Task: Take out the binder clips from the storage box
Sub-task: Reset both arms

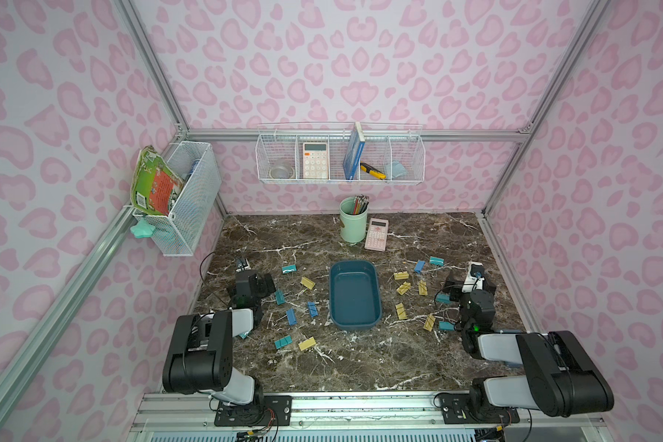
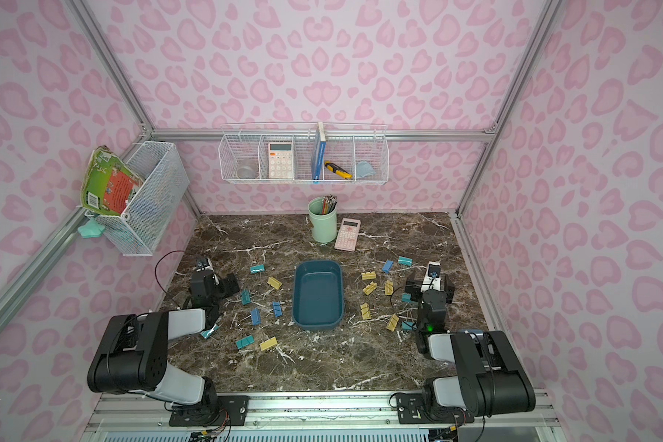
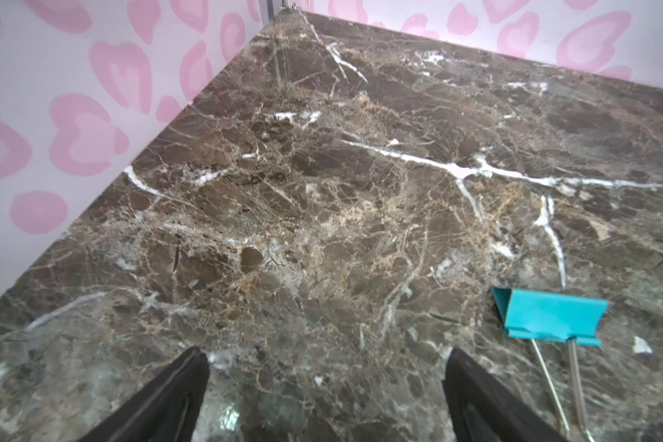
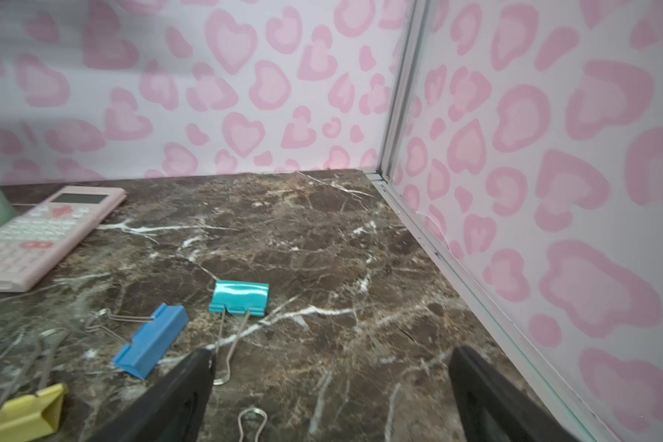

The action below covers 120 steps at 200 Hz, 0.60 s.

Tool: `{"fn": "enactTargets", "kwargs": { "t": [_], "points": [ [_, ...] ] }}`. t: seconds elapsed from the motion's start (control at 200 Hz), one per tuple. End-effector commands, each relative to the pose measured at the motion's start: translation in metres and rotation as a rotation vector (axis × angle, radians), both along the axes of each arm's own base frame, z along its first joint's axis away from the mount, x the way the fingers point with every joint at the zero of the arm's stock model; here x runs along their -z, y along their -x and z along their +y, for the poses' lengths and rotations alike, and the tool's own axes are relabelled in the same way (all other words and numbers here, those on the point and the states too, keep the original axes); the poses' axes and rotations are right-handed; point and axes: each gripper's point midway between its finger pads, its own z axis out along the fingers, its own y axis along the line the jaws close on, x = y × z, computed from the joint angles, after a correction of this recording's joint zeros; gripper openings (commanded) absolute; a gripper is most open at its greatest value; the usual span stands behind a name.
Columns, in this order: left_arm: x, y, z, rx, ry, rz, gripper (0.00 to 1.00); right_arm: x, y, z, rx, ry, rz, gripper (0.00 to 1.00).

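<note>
The binder clips (image 1: 307,282) lie scattered on the marble tabletop (image 1: 360,363) in two loose groups, one left and one right of the storage box (image 1: 353,264). The box sits lengthwise at the centre of both top views, and every clip in view lies outside it. The left group mixes teal, blue and yellow bodies, spread between the box and the left arm. The right group is mostly yellow near the box, with teal and blue ones farther toward the right edge of the frame. The left gripper (image 3: 327,354) hangs over bare marble at the left middle of the top views, its jaws spread wide and gripping nothing. A teal clip (image 3: 548,315) lies just beside one finger, apart from it. The right gripper (image 4: 332,353), at the right middle, is likewise spread and holds nothing. A second teal one (image 4: 240,298) lies just ahead of it, its wire handle reaching up to a fingertip; whether they touch cannot be told. A blue clip (image 4: 152,340) lies near that. Above the box in the frame stand a mint-green cup (image 1: 353,225) and a pink calculator (image 1: 376,234), close together.
</note>
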Motion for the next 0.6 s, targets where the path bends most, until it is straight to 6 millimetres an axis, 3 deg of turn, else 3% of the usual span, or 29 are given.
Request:
{"fn": "enactTargets", "kwargs": {
  "t": [0.0, 0.07, 0.205, 0.595],
  "points": [
    [-0.020, -0.014, -0.011, 0.086, 0.004, -0.108, 1.00, -0.004, -0.001, 0.009, -0.077, 0.026, -0.071, 0.99],
    [-0.020, -0.015, -0.011, 0.086, 0.008, -0.107, 1.00, -0.008, -0.007, 0.018, -0.133, 0.044, -0.095, 0.99],
    [-0.019, -0.014, -0.011, 0.087, 0.007, -0.103, 1.00, 0.005, -0.024, 0.012, -0.168, -0.017, 0.000, 0.99],
    [-0.020, -0.014, -0.011, 0.085, 0.007, -0.107, 1.00, 0.001, -0.020, 0.011, -0.171, -0.016, -0.031, 0.99]
  ]
}}
